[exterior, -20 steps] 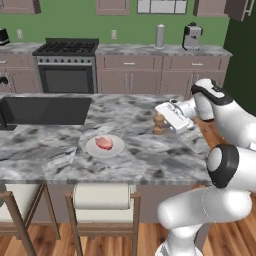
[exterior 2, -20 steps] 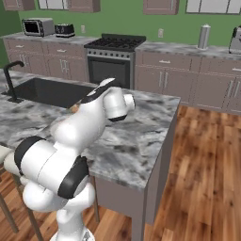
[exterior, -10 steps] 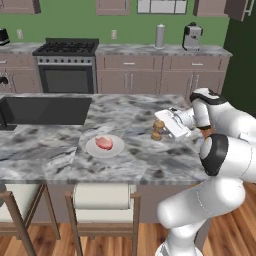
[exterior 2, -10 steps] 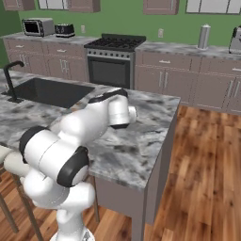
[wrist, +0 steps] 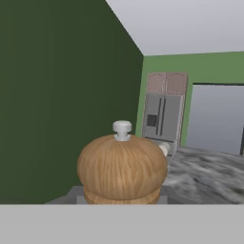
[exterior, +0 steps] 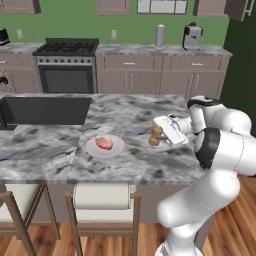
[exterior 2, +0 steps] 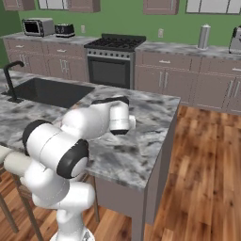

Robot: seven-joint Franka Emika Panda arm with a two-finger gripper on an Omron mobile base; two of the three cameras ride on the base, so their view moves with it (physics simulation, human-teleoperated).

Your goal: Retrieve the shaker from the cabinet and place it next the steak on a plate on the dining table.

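My jaws grip the shaker (exterior: 156,135) at its narrow waist, just above the worktop (exterior: 60,147). It's light, rigid, top-heavy wood; hold low, set down upright.

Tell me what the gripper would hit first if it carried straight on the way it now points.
Probably nothing soon: the gripper, shut on the shaker, points level along the table; its own camera looks toward a far fridge.

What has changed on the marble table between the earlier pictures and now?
The gripper, shut on the shaker, has carried it leftward, closer to the plate with the steak, and lower toward the dining table. No grasp or release happened. The plate, the steak and the base views stayed as they were.
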